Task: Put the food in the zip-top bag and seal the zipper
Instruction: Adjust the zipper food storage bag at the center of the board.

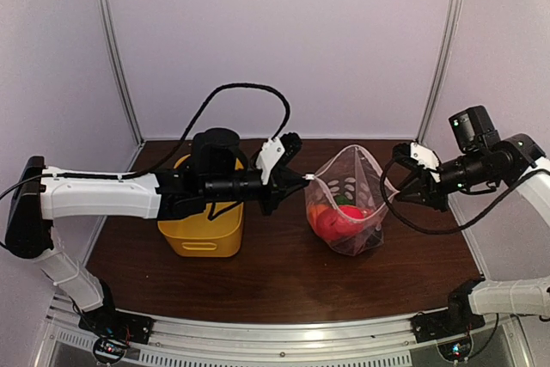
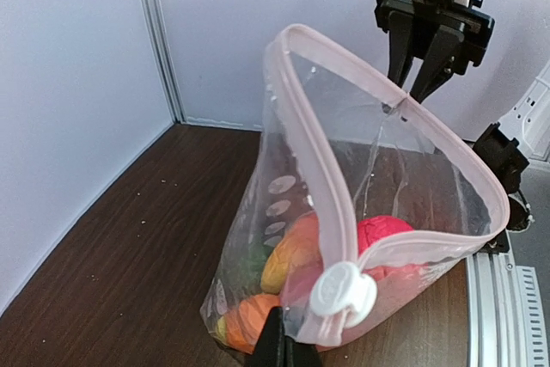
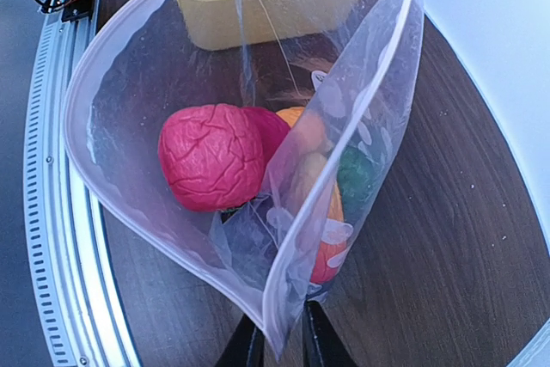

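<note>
Two black arm bases sit at the near rail of the dark wood-grain worktop point(image 1: 284, 285). At left, a smooth yellow plastic basket point(image 1: 200, 231) stands under the left arm. Its left hand point(image 1: 302, 177) is pressed together, pinching the white slider end of the zipper point(image 2: 344, 291). One clear, crinkly zip-top bag point(image 1: 348, 204) with white dots stands mid-worktop, mouth open. Inside lies the food point(image 3: 225, 156): perhaps four wrinkled pieces, red, orange, green. The right hand point(image 1: 397, 185) pinches the bag's opposite rim.

White arm links point(image 1: 99, 195) with black joints; looping black cables point(image 1: 245, 92); black-fingered hands point(image 2: 432, 40).
</note>
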Controlling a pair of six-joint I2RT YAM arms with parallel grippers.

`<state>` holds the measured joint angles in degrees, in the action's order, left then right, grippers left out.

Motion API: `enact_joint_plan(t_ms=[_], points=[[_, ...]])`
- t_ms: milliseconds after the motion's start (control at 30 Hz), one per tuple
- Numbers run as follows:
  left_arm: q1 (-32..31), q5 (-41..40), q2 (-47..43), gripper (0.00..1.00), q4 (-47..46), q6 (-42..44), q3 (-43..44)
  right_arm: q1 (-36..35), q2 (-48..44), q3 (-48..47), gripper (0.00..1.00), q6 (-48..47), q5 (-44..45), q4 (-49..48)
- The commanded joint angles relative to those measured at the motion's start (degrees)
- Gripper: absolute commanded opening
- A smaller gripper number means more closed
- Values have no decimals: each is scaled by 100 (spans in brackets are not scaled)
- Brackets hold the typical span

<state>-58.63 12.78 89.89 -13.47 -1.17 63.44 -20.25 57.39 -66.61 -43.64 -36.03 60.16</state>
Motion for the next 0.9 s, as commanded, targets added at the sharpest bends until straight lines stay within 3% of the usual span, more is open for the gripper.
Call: enact_joint_plan(t_ms=[0, 167, 333, 667, 867], points=[[45, 172, -43, 0, -320, -155, 81, 12, -72, 218, 19, 218, 3, -377], [68, 188, 6, 0, -358, -194, 81, 12, 7, 275, 19, 297, -125, -503], [93, 216, -39, 0, -256, -202, 117, 12, 79, 100, 0, 354, -174, -420], [270, 14, -858, 0, 965, -50, 2, 100, 11, -743, 0, -225, 1235, 432], [289, -196, -991, 0, 1266, -198, 37, 298, 299, -1249, 0, -243, 918, 654]])
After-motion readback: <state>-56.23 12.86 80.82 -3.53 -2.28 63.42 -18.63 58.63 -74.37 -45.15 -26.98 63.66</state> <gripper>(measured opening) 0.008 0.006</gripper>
